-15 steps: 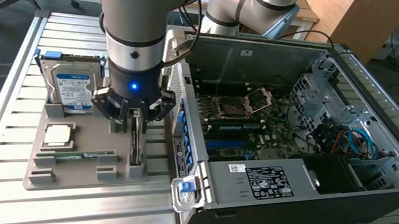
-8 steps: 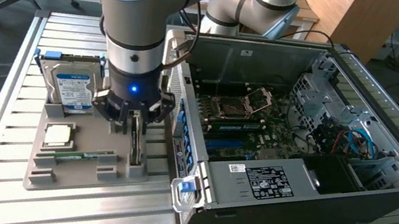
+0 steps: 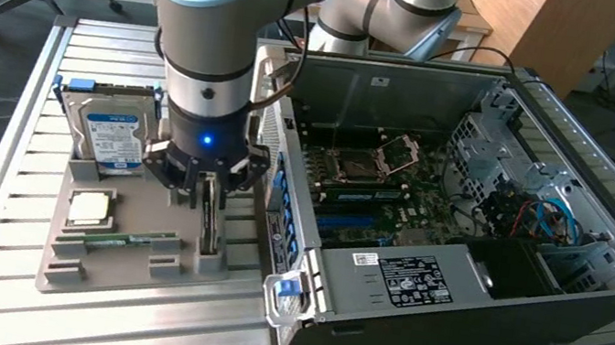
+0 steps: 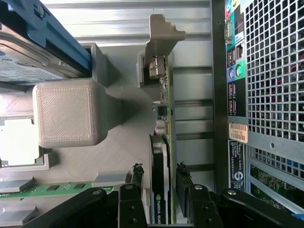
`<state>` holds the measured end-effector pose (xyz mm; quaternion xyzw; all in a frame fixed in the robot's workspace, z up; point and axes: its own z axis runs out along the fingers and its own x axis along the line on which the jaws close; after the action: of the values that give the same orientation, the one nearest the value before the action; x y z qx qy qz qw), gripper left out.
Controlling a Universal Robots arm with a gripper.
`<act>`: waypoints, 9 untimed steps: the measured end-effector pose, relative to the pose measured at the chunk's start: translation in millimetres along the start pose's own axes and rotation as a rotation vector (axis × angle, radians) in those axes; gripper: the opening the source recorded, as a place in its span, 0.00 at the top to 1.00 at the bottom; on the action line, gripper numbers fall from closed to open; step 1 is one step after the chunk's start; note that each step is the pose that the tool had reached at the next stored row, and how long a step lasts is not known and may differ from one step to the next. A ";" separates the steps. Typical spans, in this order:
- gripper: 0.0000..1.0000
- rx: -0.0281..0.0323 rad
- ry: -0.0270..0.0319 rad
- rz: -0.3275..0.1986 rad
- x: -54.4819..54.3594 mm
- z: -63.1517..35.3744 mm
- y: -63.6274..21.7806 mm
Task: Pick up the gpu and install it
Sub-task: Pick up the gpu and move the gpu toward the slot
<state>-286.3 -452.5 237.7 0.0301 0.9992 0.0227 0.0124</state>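
Graphics card (image 4: pixel 160 166): white lettering on the black shroud edge starts "NVIDIA"; the rest is not legible.

Computer case (image 4: pixel 266 71), rear panel: a tan sticker (image 4: pixel 237 132) with barcode-style print and a black label (image 4: pixel 236 164) with white print. Neither is legible.

Hard drive (image 3: pixel 109 137), at the exterior view's left: blue-and-white label, print too small to read.

Inside the case, near side: a large black label (image 3: pixel 407 278) with white print and, just beside it, a small white sticker (image 3: pixel 364 258). Both are unreadable.

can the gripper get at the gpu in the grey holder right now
Probably yes: the gripper is open, one finger on each side of the gpu, which stands on edge in the grey holder, with nothing between them.
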 end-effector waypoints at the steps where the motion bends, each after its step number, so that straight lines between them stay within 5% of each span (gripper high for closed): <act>1: 0.58 0.0001 0.0001 0.000 -0.1 0.4 0.0; 9: 0.58 0.0001 0.0002 0.000 -0.7 1.7 0.0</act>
<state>-285.6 -452.5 236.0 0.0301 0.9992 0.0226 0.0123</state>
